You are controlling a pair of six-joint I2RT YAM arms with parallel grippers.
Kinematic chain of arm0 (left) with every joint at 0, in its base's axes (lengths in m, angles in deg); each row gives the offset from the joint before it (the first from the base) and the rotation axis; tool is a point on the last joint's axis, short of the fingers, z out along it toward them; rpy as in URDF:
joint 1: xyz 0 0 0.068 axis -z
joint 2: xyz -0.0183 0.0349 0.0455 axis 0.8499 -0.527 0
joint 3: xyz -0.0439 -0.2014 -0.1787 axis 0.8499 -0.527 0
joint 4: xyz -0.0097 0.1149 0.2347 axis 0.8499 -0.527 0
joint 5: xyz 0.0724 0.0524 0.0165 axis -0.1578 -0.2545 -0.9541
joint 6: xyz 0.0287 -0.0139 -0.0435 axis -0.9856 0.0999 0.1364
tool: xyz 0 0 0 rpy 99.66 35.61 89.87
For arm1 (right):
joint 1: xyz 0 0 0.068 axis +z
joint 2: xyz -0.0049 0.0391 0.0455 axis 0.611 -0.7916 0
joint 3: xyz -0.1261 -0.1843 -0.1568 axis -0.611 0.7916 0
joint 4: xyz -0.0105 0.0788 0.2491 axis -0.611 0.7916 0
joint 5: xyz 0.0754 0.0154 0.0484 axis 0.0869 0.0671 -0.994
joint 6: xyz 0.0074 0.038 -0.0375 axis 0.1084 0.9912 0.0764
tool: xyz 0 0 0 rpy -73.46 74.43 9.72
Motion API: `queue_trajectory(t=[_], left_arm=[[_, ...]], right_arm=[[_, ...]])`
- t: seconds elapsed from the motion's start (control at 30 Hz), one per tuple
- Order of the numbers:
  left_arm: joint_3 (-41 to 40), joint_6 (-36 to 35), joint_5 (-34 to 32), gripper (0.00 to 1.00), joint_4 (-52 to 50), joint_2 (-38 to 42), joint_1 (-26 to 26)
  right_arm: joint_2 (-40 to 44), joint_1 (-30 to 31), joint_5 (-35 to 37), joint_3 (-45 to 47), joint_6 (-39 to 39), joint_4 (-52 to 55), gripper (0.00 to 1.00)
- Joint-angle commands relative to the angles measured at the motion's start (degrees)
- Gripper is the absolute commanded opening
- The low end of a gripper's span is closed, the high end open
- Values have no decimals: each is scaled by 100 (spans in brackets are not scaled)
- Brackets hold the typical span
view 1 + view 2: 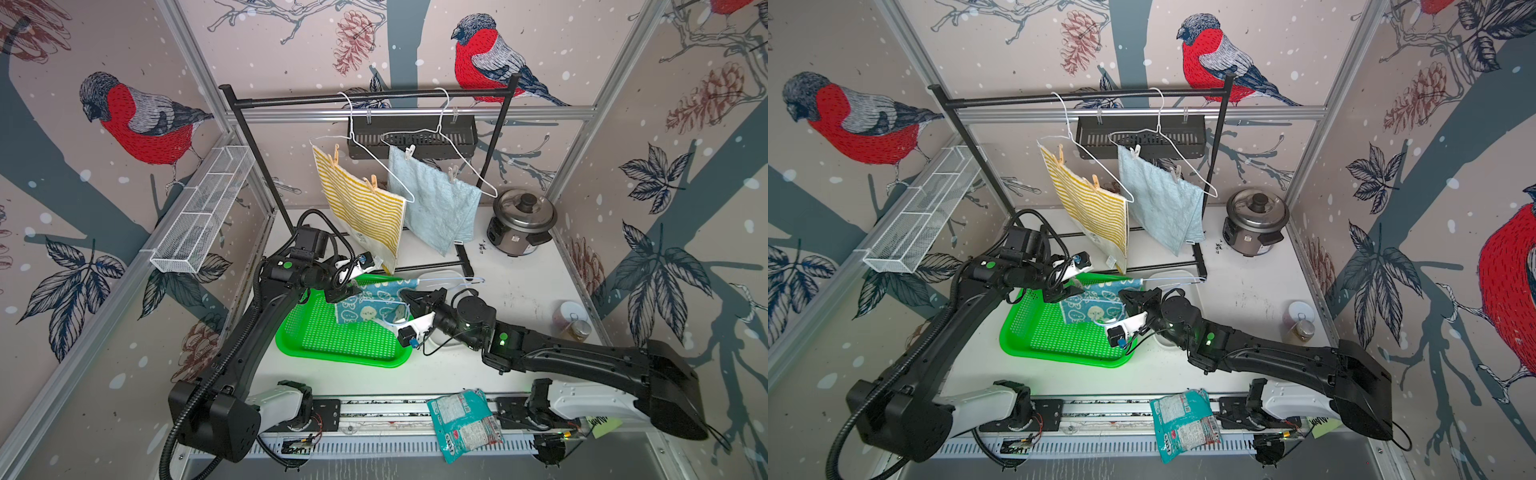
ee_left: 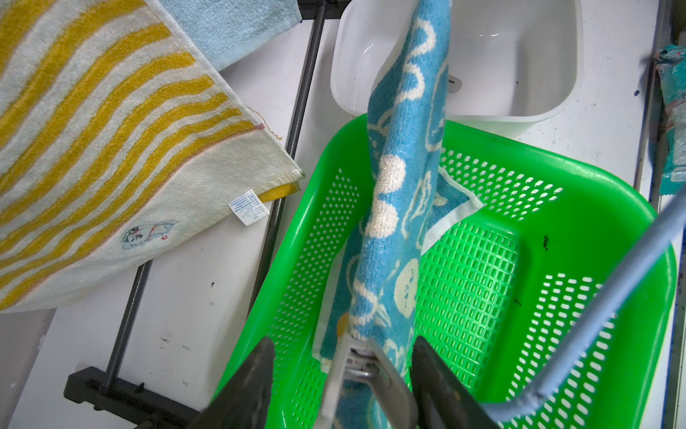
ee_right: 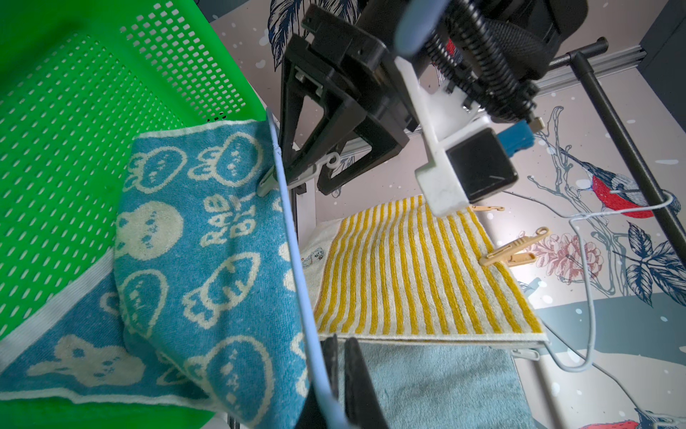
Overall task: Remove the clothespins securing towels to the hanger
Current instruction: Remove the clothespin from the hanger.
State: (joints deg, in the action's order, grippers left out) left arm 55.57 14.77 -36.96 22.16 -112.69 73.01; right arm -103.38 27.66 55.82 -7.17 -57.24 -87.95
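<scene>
Pin in play: grey pin (image 2: 365, 367), clipped to the top edge of the teal towel (image 2: 393, 185), above the basket (image 2: 612, 208).
Left jaws: part open, with nothing gripped. You have one finger on each side of the grey pin. One sits close beside a handle, the other stands off with a clear gap.
Right jaws: closed down tight on the blue hanger (image 3: 297, 241), as far as the wrist view shows. The thin wire runs in along the fingers, and you are holding it up over the basket.
Teal towel: draped over the blue hanger. Its lower end hangs free over the basket.
Striped towel (image 1: 361, 208): on one of the white hangers (image 1: 351, 120) hooked over the rack (image 1: 291, 102). You can see two tan pins (image 1: 372, 183) on its upper edge, well apart.
Light-blue towel (image 1: 432, 199): on the other white hanger, just beside the striped towel. Two pale pins (image 1: 410, 151) sit on its upper edge.
Tub (image 2: 549, 74): white, on the table (image 1: 519, 282) right against the basket rim. The teal towel crosses in front of it in the left wrist view.
</scene>
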Motion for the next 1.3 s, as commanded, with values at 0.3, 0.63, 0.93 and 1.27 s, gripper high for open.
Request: queue_trajectory(t=[0.3,0.63,0.93,1.27], left_arm=[[-44,18,-72,53,-302,119,14],[-86,18,-117,41,-277,194,20],[-66,9,5,32,-249,209,17],[-53,9,89,16,-199,225,18]], right_arm=[[-50,-1,64,-10,59,-358,0],[-59,7,66,12,95,-376,0],[-80,-1,41,12,139,-382,0],[-78,6,23,3,180,-341,0]])
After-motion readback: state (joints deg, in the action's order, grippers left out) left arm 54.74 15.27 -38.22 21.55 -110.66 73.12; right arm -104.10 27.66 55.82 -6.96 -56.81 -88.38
